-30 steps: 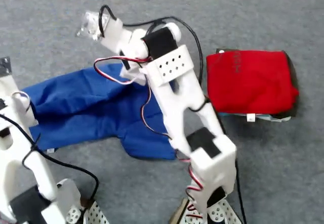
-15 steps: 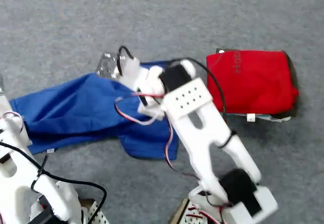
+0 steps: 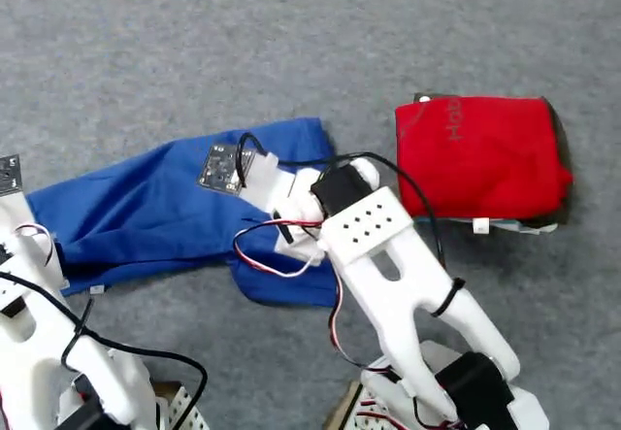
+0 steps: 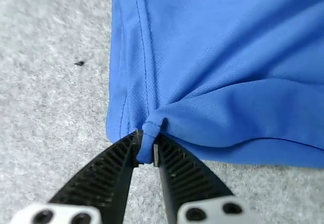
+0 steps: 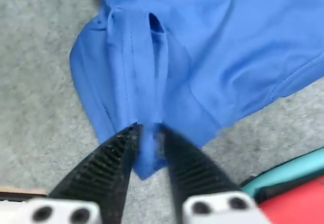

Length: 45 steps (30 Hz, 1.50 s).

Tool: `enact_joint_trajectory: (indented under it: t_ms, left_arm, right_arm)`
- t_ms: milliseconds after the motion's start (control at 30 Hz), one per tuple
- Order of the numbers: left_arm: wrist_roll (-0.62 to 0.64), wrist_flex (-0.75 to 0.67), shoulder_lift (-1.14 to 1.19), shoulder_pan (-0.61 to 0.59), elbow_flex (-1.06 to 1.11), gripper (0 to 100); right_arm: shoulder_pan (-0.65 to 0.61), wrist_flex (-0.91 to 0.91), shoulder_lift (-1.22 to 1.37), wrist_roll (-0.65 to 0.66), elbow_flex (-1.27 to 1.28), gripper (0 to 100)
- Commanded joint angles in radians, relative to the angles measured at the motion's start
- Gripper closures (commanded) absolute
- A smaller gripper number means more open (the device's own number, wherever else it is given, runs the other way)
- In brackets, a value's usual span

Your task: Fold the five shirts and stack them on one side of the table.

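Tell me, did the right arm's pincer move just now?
Yes. The right pincer came toward the robot's side: it was level with the far half of the red shirt, now it is about level with its near edge, on the blue shirt.

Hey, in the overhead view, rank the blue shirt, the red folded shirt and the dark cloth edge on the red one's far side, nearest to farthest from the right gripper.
1. The blue shirt: pinched in the fingers of the right gripper, directly under it.
2. The red folded shirt: atop the stack, off to one side.
3. The dark cloth edge: along the red shirt's far side, farthest.
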Motion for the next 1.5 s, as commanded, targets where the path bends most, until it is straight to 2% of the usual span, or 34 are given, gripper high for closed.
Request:
enact_joint_trajectory:
  t_ms: [0, 67, 200, 267, 333, 367, 467, 500, 567, 667, 767, 900, 1100, 1267, 1467]
  left_arm:
    - [-0.006, 0.008, -0.028, -0.023, -0.012, 89]
    - [-0.009, 0.008, -0.03, -0.049, -0.026, 83]
    - [-0.009, 0.031, -0.03, -0.13, -0.13, 84]
    - [-0.008, 0.084, -0.021, -0.152, -0.213, 84]
    - [0.0, 0.152, -0.021, -0.152, -0.295, 84]
    - [0.021, 0.178, -0.019, -0.149, -0.33, 87]
    - [0.16, 0.218, -0.018, -0.103, -0.399, 99]
    - [0.206, 0.221, -0.018, -0.081, -0.402, 97]
    - [0.288, 0.215, -0.016, -0.018, -0.4, 98]
    - [0.359, 0.157, 0.008, 0.092, -0.359, 98]
    - [0.408, 0.041, 0.084, 0.161, -0.299, 98]
    - [0.434, -0.106, 0.225, 0.169, -0.269, 98]
    - [0.434, -0.25, 0.464, 0.167, -0.292, 98]
    - [0.436, -0.27, 0.607, 0.166, -0.345, 98]
    - [0.436, -0.273, 0.682, 0.166, -0.388, 98]
  right_arm:
    - [-0.05, 0.06, -0.064, 0.041, -0.016, 74.7]
    - [-0.076, 0.1, -0.101, 0.061, -0.028, 70.7]
    - [-0.077, 0.146, -0.171, 0.06, -0.084, 74.1]
    - [-0.074, 0.14, -0.173, 0.06, -0.104, 81.7]
    - [-0.073, 0.089, -0.142, 0.06, -0.111, 95.2]
    - [-0.073, 0.06, -0.114, 0.054, -0.111, 99.8]
    - [-0.073, -0.044, 0.015, 0.002, -0.119, 97.4]
    - [-0.073, -0.077, 0.07, -0.009, -0.127, 99.5]
    - [-0.073, -0.129, 0.182, -0.018, -0.15, 99.1]
    - [-0.071, -0.178, 0.338, -0.017, -0.196, 99.5]
    - [-0.071, -0.193, 0.461, -0.017, -0.251, 99.5]
    - [-0.071, -0.189, 0.556, -0.015, -0.294, 99.5]
    - [-0.073, -0.187, 0.578, -0.009, -0.242, 99.5]
    - [-0.087, -0.16, 0.541, -0.009, -0.179, 99.5]
    - [-0.173, -0.158, 0.423, -0.008, -0.07, 99.5]
